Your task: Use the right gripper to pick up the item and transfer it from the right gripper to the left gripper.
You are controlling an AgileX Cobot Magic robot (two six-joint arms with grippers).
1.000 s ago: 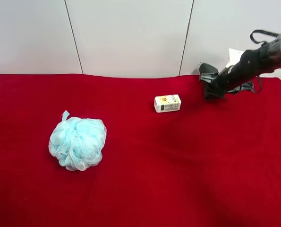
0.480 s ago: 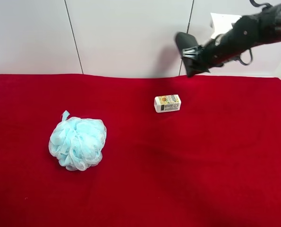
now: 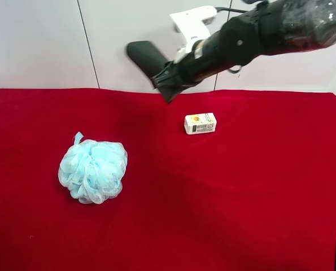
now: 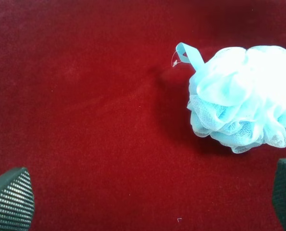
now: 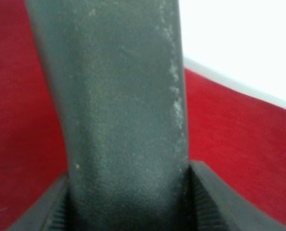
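Right arm [image 3: 258, 36] comes in from the exterior high view's upper right. It is stretched out long and slopes down toward the middle of the desk's far edge, well above the red cloth [image 3: 241, 197]. White angular mount [image 3: 193, 22] sits on top of the wrist. The arm looks motion-blurred at the elbow end.

Right gripper [image 3: 166, 76] is clamped on the item [image 3: 146, 56], gripping one end of the dark grey case. The rest of the case sticks out past the fingertips, tilted up and toward the view's left, with its rounded end free. The item is in the air, off the desk, in front of the wall [image 3: 43, 39] and above the far edge.

The right wrist view confirms this: the matte grey case [image 5: 123, 120] fills the gap, and the ribbed fingers [image 5: 219, 202] press on both of its sides.

Left gripper [image 4: 147, 197] shows only in the left wrist view. Its two ribbed fingertips [image 4: 10, 199] are spread wide with nothing between them, hanging over bare red cloth. The light-blue mesh pouf [image 4: 243, 106] lies just ahead of one fingertip, not touching it. The left arm is not visible in the exterior high view.

On the desk, the pouf [image 3: 92, 170] is toward the exterior high view's left edge, about mid-depth. A small white printed box [image 3: 200, 123] lies flat near the far edge, below the right arm and well apart from the pouf.
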